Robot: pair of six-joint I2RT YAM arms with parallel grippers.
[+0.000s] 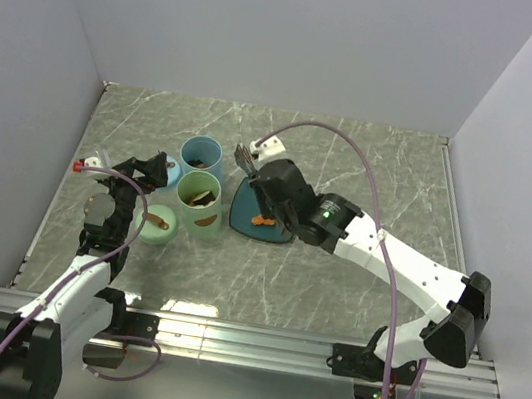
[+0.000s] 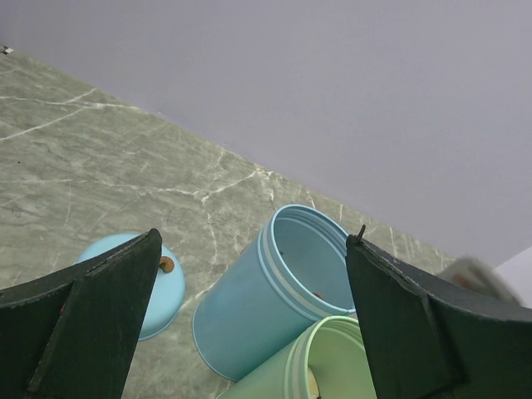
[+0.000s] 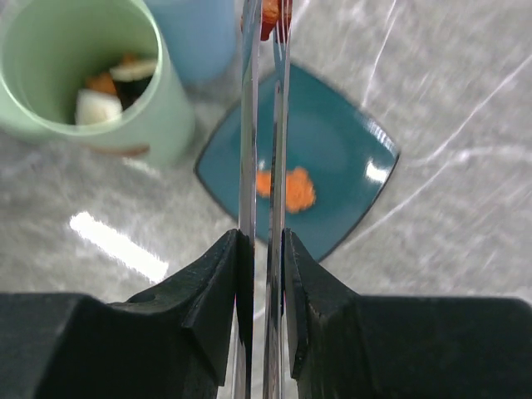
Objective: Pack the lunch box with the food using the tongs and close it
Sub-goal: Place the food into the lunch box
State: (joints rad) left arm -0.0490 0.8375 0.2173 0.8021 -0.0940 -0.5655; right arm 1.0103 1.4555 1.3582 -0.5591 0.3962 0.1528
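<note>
My right gripper (image 3: 262,241) (image 1: 267,181) is shut on the tongs (image 3: 247,125) (image 1: 246,159), pressing their two silver arms close together. An orange-red piece of food (image 3: 273,15) sits between the arms near their tips, to the right of the blue tub. Two orange chunks (image 3: 288,188) (image 1: 261,221) lie on the teal plate (image 3: 341,141) (image 1: 243,218). The lunch box shows as two round tubs. The green tub (image 3: 158,116) (image 1: 199,201) holds several food pieces (image 3: 98,104). The blue tub (image 2: 249,307) (image 1: 200,157) stands behind it. My left gripper (image 2: 256,241) (image 1: 157,167) is open and empty beside the tubs.
A blue lid (image 2: 170,291) (image 1: 172,175) with a brown knob lies left of the blue tub. A green lid (image 1: 156,221) with a brown knob lies near my left arm. Grey walls enclose the marble table (image 1: 353,163) on three sides.
</note>
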